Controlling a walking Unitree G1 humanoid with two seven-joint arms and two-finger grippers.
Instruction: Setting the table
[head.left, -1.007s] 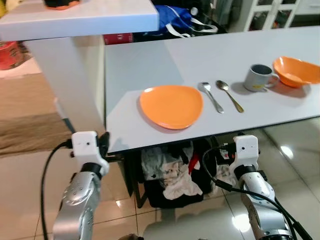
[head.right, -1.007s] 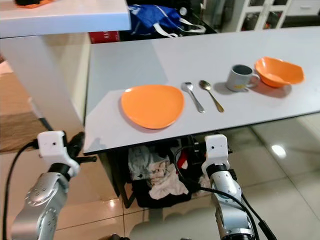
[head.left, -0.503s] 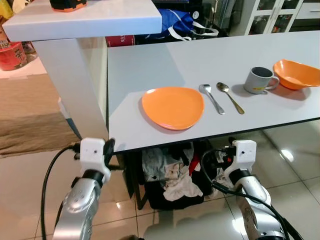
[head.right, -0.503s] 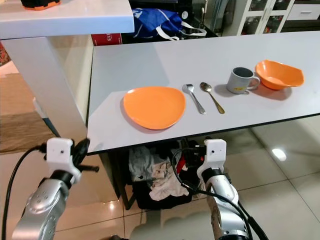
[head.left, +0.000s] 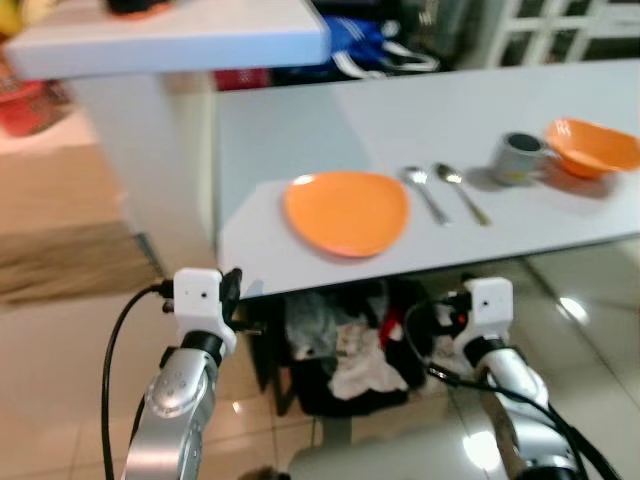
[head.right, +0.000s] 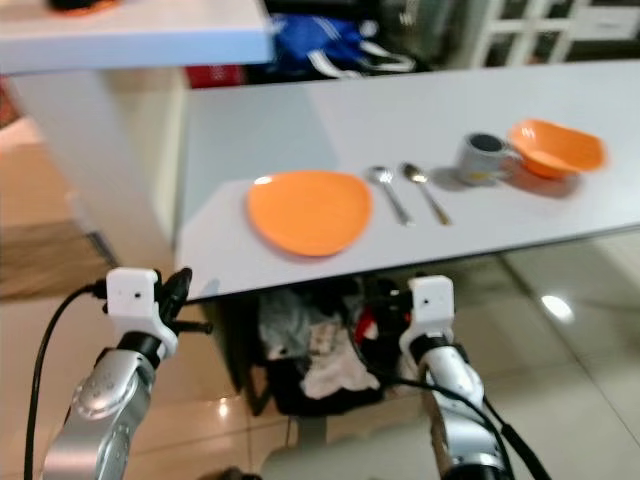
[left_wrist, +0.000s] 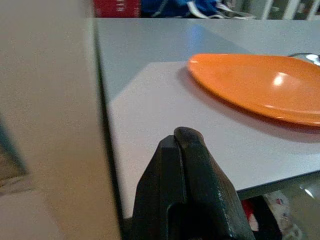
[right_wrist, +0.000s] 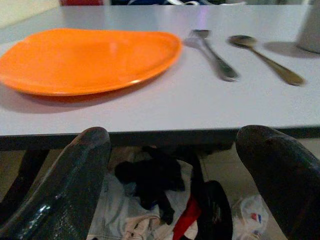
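Left eye view: both end effectors hang just below the counter (head.left: 300, 120) edge nearest the orange plate (head.left: 347, 211), left end effector (left_wrist: 187, 150) closed, right end effector (right_wrist: 172, 150) spread open.

Illumination was uneven in all four views. Both head views were softened by motion blur across the whole field; edges of the flat orange plate (head.left: 346, 211) and the grey ceramic mug (head.left: 519, 157) were smeared. The glossy beige tiled floor (head.left: 575, 305) carried a small white glare spot. The plate cast a soft shadow on the pale grey matte table top (head.left: 300, 130). In the left wrist view, the closed black left gripper (left_wrist: 187, 142) was out of focus, and a specular highlight sat on the plate. In the right wrist view, the spread black fingers (right_wrist: 80, 175) of the right gripper (right_wrist: 172, 150) were blurred and faintly glossy.
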